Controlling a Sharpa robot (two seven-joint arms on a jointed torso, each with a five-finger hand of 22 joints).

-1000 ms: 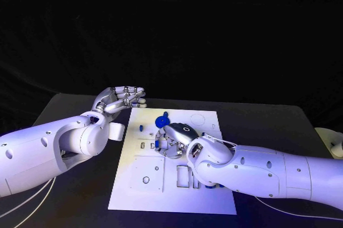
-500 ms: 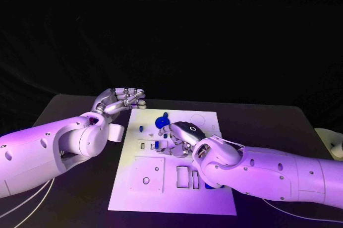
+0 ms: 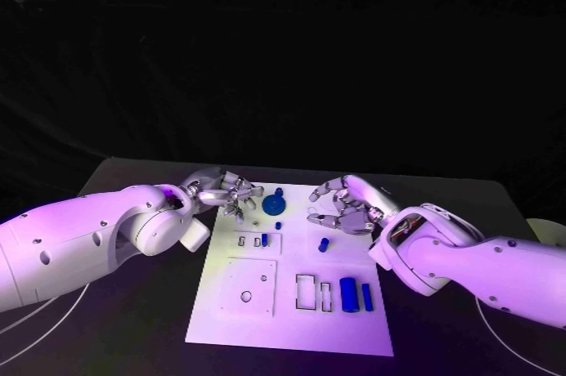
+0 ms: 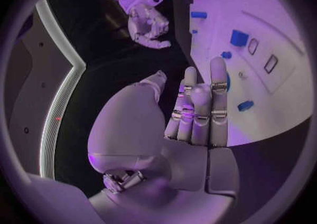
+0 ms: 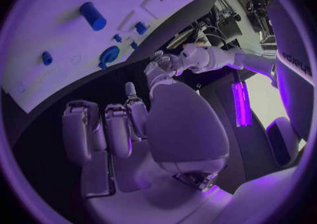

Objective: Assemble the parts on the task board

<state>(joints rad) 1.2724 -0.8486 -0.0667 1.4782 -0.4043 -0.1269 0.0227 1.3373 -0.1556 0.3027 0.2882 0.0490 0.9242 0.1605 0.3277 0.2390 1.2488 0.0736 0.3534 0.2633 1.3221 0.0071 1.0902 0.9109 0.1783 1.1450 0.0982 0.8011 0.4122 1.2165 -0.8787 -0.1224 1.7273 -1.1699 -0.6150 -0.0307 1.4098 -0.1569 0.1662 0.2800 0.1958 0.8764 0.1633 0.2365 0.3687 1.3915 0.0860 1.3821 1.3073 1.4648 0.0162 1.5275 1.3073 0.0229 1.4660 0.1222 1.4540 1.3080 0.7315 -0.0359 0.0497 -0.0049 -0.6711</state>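
Both hands, left hand (image 3: 224, 193) and right hand (image 3: 349, 205), hover empty with fingers apart over the unlabelled task board (image 3: 295, 311).

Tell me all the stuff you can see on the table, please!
Table: one, black, under everything.
Task board: one, white, middle of the table.
Round part: one, blue, far end of the board.
Small parts: a few, blue, mid-board.
Long parts: two, blue, near right side of the board.
Left hand: silver, holding nothing, at the board's far left corner.
Right hand: silver, holding nothing, over the board's far right side.
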